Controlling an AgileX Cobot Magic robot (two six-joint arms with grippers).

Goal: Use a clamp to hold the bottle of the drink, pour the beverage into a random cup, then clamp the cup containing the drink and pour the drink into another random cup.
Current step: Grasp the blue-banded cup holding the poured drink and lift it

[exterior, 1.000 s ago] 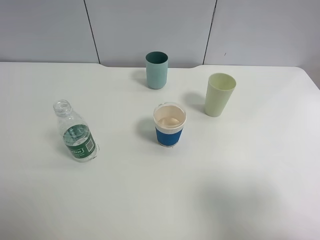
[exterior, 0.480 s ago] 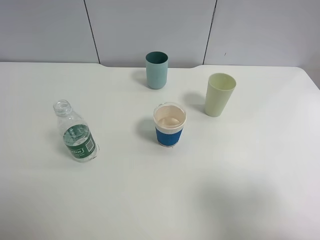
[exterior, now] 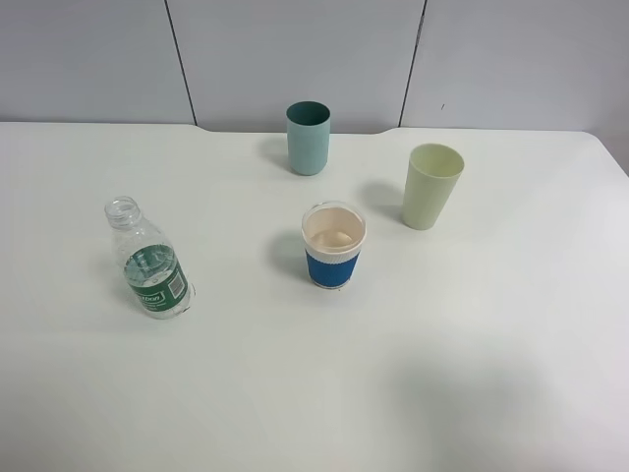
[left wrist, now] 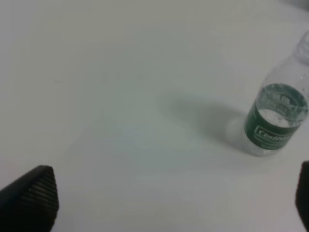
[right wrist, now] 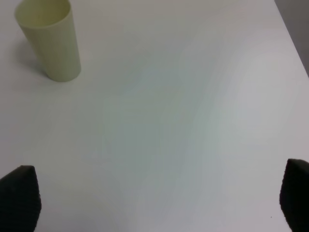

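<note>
Approach is the step in hand. The left pincer [left wrist: 166, 200] is spread wide and empty. The small clear plastic bottle with a green label [left wrist: 275, 121] stands ahead of it, off toward 1 finger's side rather than between the 2 fingers, and touches neither. I judge it best to shift the pincer sideways until the bottle sits centred, then advance and close gently on the labelled body, since thin plastic may buckle and no cap guards the liquid. The bottle's long axis is upright, with the open mouth pointing up and the base on the white surface [exterior: 491, 324]. The right pincer [right wrist: 157, 195], likewise spread and empty, has only the pale green tapered cup [right wrist: 48, 41] ahead, well apart.
</note>
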